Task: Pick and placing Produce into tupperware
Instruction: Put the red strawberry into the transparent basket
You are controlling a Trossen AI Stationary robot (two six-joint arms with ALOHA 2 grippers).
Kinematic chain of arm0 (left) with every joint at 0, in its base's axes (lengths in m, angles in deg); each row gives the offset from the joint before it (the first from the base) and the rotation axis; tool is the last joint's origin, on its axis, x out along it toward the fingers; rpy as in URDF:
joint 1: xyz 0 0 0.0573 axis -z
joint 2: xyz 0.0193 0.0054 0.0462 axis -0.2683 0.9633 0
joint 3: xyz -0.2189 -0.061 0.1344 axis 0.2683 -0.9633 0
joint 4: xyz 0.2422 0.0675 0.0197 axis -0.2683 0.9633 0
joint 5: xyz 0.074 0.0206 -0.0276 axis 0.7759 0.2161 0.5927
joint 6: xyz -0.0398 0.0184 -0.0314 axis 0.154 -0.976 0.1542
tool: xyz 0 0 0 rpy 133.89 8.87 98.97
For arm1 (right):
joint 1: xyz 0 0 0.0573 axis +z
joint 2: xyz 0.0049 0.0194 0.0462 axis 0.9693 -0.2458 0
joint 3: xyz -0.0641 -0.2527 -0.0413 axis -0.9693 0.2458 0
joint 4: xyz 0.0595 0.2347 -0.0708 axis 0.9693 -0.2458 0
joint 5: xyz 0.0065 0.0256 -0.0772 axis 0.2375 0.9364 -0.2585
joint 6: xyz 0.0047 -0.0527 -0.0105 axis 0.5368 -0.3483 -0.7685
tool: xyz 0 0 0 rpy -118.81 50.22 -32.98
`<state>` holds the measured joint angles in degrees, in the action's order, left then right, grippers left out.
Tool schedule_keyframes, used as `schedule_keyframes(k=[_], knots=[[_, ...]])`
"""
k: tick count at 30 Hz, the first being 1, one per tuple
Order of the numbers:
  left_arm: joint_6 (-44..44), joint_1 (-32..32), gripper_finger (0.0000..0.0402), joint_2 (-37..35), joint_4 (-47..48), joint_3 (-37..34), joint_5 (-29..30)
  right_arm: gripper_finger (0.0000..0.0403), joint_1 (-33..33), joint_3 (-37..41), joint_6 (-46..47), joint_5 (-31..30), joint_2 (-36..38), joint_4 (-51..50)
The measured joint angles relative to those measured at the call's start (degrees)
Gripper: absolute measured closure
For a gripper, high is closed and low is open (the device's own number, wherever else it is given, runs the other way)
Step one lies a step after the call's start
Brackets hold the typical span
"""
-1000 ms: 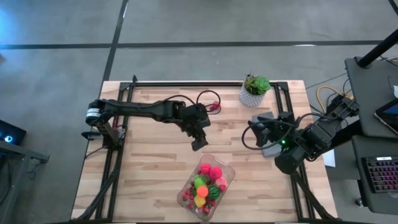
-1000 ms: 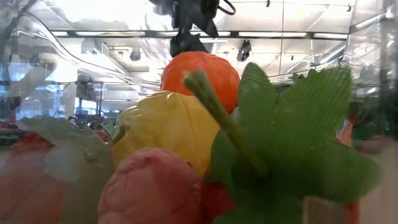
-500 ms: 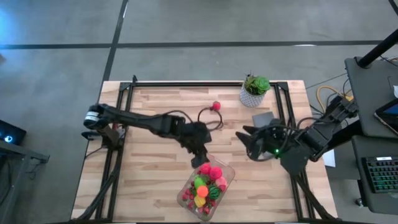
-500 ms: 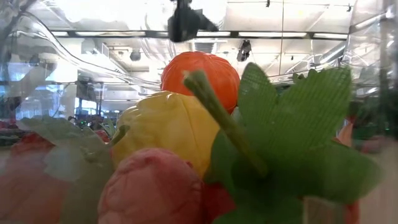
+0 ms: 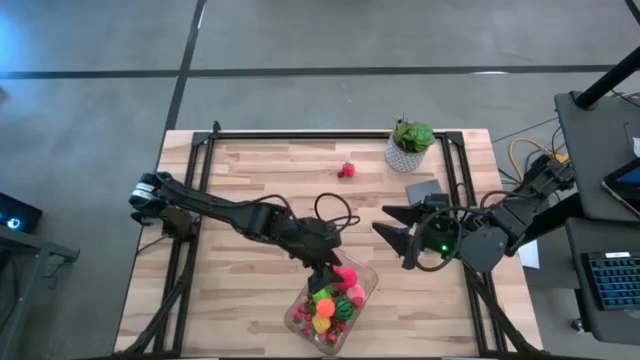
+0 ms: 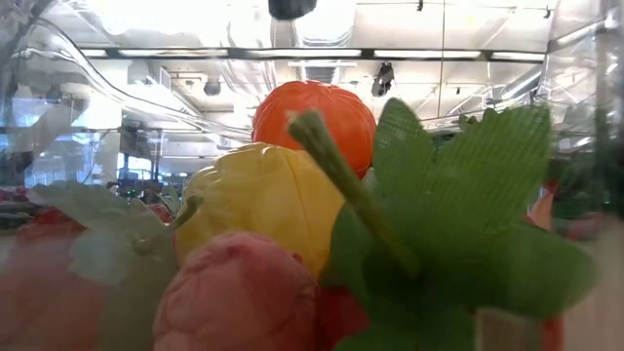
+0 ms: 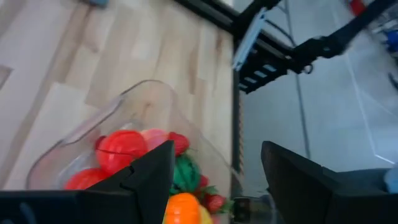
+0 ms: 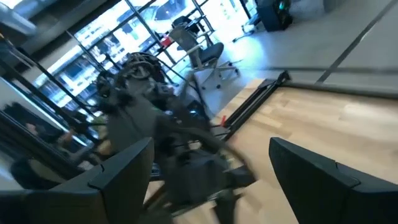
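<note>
The clear tupperware (image 5: 352, 292) sits near the table's near edge, and the produce (image 5: 327, 298) is heaped in it: pink, orange, yellow, green and red pieces. In the left wrist view the tupperware (image 7: 146, 99) lies just beyond the fingers. My left gripper (image 5: 328, 272) (image 7: 217, 149) hangs open over its far end with nothing between the fingers. One red berry (image 5: 347, 170) lies alone on the far part of the table. My right gripper (image 5: 390, 236) (image 8: 211, 146) is open, to the right of the tupperware, pointing left. The low view looks through the tupperware at an orange piece (image 6: 314, 112) and a yellow piece (image 6: 263, 200).
A leafy plant in a white pot (image 5: 410, 145) stands near the far right corner, with a flat grey slab (image 5: 424, 189) just in front of it. Black frame rails (image 5: 190, 200) run along the table's left and right sides. Bare wood lies left of the tupperware.
My left gripper has travelled from the table's middle toward the near edge and a little to the right, ending over the tupperware's far end. My right gripper has moved left and toward the near edge, uncovering the grey slab. The lone red berry has stayed put.
</note>
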<state>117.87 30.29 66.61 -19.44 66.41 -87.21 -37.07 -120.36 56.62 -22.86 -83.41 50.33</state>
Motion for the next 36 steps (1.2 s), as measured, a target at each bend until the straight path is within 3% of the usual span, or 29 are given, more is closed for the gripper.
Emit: schedule_keyframes(k=[4,8,15,22,25,28,36], knots=[[-1.62,-0.13,0.0176,-0.76,-3.3,0.02,-0.03,0.0097,-2.84,0.0,-5.42,-0.29,0.0,-0.03],[-4.81,-3.61,0.0176,-2.42,-2.63,0.0,-0.24,0.01,-9.04,0.0,-5.13,0.36,0.0,-2.17],[-11.5,-11.67,0.0176,-7.07,6.25,-0.02,-0.39,0.0094,-26.72,0.0,-3.54,9.01,-0.22,-13.48],[-18.83,-20.21,0.0176,-11.44,11.95,-0.13,-0.47,0.0096,-43.0,0.0,-1.16,9.79,-0.35,-20.93],[-21.21,-23.92,0.0176,-12.42,13.17,-0.17,-1.69,0.0099,-47.92,0.0,-2.73,13.59,-0.6,-22.99],[-23.29,-27.56,0.0176,-12.72,14.84,-0.31,-3.83,0.0098,-51.02,0.11,-3.11,17.67,-0.97,-24.48],[-25.45,-34.67,0.0176,-12.73,14.85,-3.87,-7.72,0.0093,-52.62,0.11,-1.33,18.34,-1.53,-22.62]])
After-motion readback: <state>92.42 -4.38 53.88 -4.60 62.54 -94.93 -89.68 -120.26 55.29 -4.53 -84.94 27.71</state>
